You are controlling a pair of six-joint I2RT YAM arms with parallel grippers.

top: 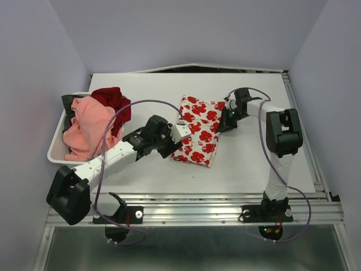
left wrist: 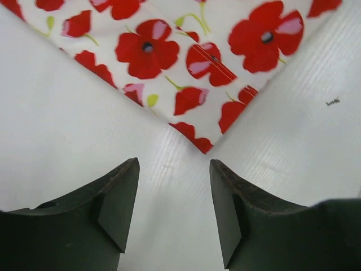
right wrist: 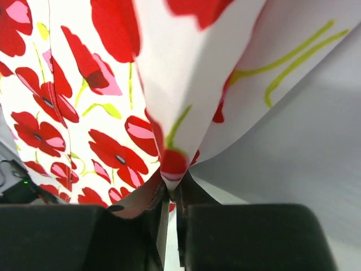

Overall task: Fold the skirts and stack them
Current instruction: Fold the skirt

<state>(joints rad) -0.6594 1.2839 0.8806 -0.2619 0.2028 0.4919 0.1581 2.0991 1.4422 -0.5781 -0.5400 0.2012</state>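
A white skirt with red flower print lies partly folded in the middle of the table. My right gripper is at its right edge, shut on a pinched fold of the flowered cloth, which rises from between the jaws of the right gripper. My left gripper is at the skirt's left side, open. In the left wrist view a corner of the skirt lies on the table just ahead of the left gripper, with nothing between its fingers. A salmon-pink skirt lies in the tray.
A white tray at the table's left edge holds the pink skirt, a dark red garment and a black cloth. The table's metal rail runs along the near edge.
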